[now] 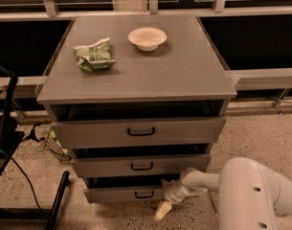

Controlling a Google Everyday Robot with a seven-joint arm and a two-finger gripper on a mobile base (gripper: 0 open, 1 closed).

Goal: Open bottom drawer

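The bottom drawer [121,194] is the lowest and narrowest grey front of the cabinet, with a small black loop handle [144,194]. A dark gap shows above its front. My white arm reaches in from the lower right. The gripper [165,202] is low at the drawer's right end, just right of the handle, with one pale finger [162,210] pointing down toward the floor. The middle drawer [140,166] and the top drawer [138,131] sit above, each with a black handle.
A white bowl [147,38] and a green crumpled bag [94,55] lie on the cabinet top [184,75]. A black stand with a cable [11,147] is at the left. Speckled floor [260,133] lies to the right.
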